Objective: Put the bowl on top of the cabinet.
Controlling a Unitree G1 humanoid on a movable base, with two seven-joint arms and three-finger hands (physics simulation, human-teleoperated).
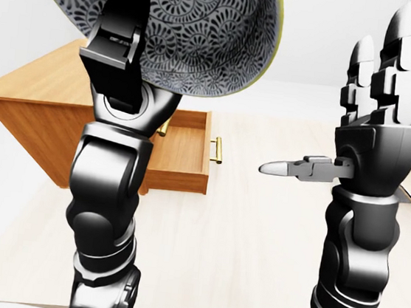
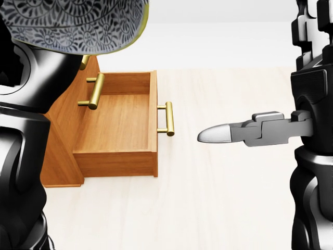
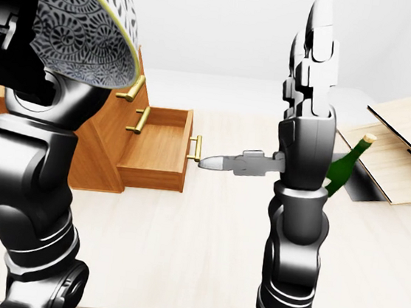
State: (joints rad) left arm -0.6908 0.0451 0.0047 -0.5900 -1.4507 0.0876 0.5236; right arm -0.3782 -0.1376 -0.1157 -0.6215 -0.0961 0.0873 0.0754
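The bowl [image 1: 198,27] is grey with a dark floral pattern and a yellow rim. It is tilted high at the top of the left-eye view, its inside facing me. My left hand [image 1: 125,48] grips its rim, with one finger [image 1: 122,25] inside the bowl and the rest hidden behind it. Lower down on the left stands the wooden cabinet; its flat top [image 1: 35,82] is well under the bowl. The bottom drawer [image 2: 117,125] is pulled open. My right hand [image 1: 345,103] is raised and open with nothing in it, fingers up and thumb [image 2: 218,134] pointing left toward the drawer handle [image 2: 167,119].
Brass handles [image 2: 92,91] stick out from the cabinet's upper drawers. A green bottle [image 3: 347,164] leans at the right beside an open wooden box with flat panels [image 3: 407,140]. Pale wooden tabletop [image 2: 218,198] lies between the cabinet and the box.
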